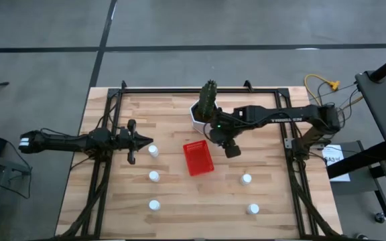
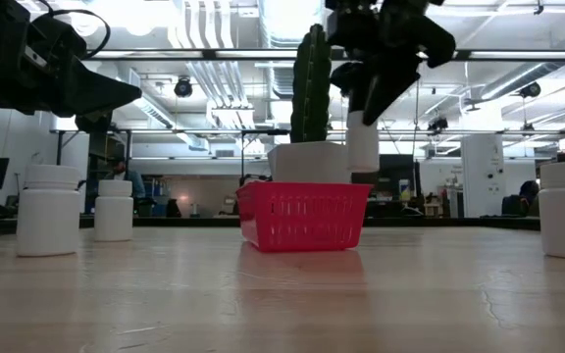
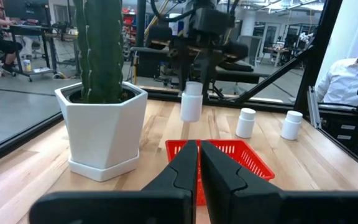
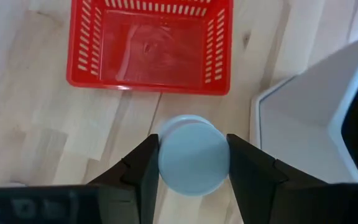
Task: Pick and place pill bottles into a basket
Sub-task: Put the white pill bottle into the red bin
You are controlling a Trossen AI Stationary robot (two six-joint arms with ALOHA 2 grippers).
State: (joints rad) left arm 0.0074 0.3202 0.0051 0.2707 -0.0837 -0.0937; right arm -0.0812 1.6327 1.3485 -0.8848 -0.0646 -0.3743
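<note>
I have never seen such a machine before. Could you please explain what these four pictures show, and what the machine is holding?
Two robot arms work at a wooden table. One picture looks down from above, one looks level across the table, and two come from cameras on the arms' wrists. The right gripper holds a white pill bottle in the air beside the empty red basket. The left gripper is shut and empty, at the table's left side. Five more pill bottles stand on the table, and a white pot with a cactus stands near the basket.

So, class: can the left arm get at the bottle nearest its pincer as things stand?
Probably yes: the left pincer is shut, but only bare table lies between it and that bottle.
</note>
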